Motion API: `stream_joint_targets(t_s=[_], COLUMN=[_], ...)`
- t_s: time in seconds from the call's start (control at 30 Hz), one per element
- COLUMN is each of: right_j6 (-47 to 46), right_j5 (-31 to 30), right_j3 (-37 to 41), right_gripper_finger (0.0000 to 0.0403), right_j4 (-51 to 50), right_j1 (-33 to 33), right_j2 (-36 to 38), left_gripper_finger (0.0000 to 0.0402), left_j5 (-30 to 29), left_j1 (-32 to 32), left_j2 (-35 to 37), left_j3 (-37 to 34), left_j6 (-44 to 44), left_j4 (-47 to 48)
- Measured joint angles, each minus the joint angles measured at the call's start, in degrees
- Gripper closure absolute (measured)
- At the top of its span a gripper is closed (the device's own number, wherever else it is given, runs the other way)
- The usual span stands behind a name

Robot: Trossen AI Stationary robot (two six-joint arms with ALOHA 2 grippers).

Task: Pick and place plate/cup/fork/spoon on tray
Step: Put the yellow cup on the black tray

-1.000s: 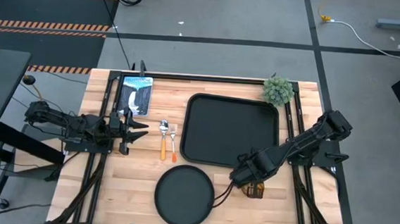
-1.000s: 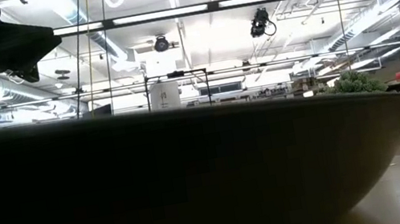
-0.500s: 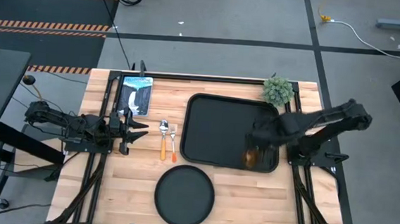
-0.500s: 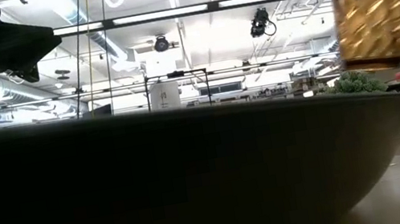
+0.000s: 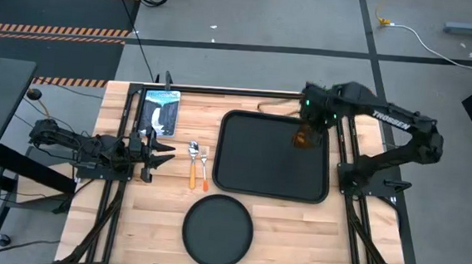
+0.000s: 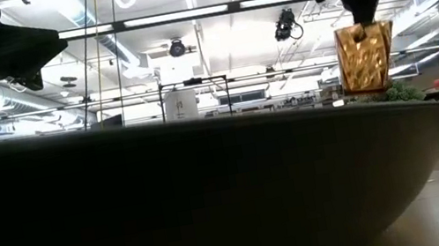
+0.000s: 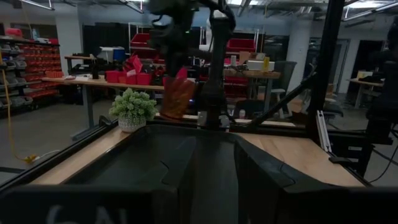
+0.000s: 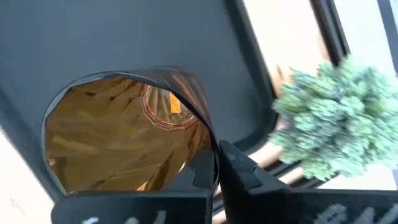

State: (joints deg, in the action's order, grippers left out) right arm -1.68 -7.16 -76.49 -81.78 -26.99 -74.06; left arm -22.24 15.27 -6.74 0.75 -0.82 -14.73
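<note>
High view: right gripper point(image 5: 307, 130) over the far right part of the tray point(image 5: 250, 162), fingers clamped on the cup point(image 5: 304, 139), which is carried above the tray floor near its far right corner. Plate point(image 5: 217, 228) on the tabletop point(image 5: 295, 236), just on the near side of the tray, apart from it. Spoon point(image 5: 192, 162) and fork point(image 5: 203, 167) lie side by side just left of the tray, orange handles toward the near edge. Left gripper point(image 5: 161, 154) waits at the tabletop's left side, beside the cutlery, fingers spread apart and holding nothing. A blue and white card point(image 5: 160, 112) lies beyond it.

Low view: plate rim point(image 6: 214, 195) fills most of the frame. Cup point(image 6: 366, 57) hangs upright in the air at upper right under the right gripper, clear of any surface; green potted plant point(image 6: 398, 92) just behind and below it.

Left wrist view: tray point(image 7: 155, 162) stretches ahead; cup point(image 7: 177, 96) lifted above its far end, plant point(image 7: 132, 107) beside it on the tabletop.

Right wrist view: cup point(image 8: 124, 146) sits between the fingers point(image 8: 239, 171), open mouth toward the camera, dark tray point(image 8: 124, 37) beneath, plant point(image 8: 336, 118) just off the tray's rim.
</note>
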Motion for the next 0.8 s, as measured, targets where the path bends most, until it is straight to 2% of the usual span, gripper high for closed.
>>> stream_joint_targets(t_s=[0.13,0.3,0.8], right_j6=[4.2,8.13,15.39], right_j5=[0.73,1.24,8.47], right_j3=[0.13,4.41,16.31], right_gripper_finger=[0.039,0.039,0.0388], right_j4=[0.41,3.71,15.23], right_j1=[-8.34,-16.58,-29.59], right_j2=[-1.8,-2.87,-2.85], left_gripper_finger=[0.0285,0.0285,0.0285], left_j5=[0.0,0.0,0.0], left_j1=[0.0,0.0,0.0], left_j2=[0.02,0.02,0.0], left_j3=[0.01,0.0,0.0], left_j6=[0.0,0.0,0.02], left_j4=[-0.01,-0.01,-0.01])
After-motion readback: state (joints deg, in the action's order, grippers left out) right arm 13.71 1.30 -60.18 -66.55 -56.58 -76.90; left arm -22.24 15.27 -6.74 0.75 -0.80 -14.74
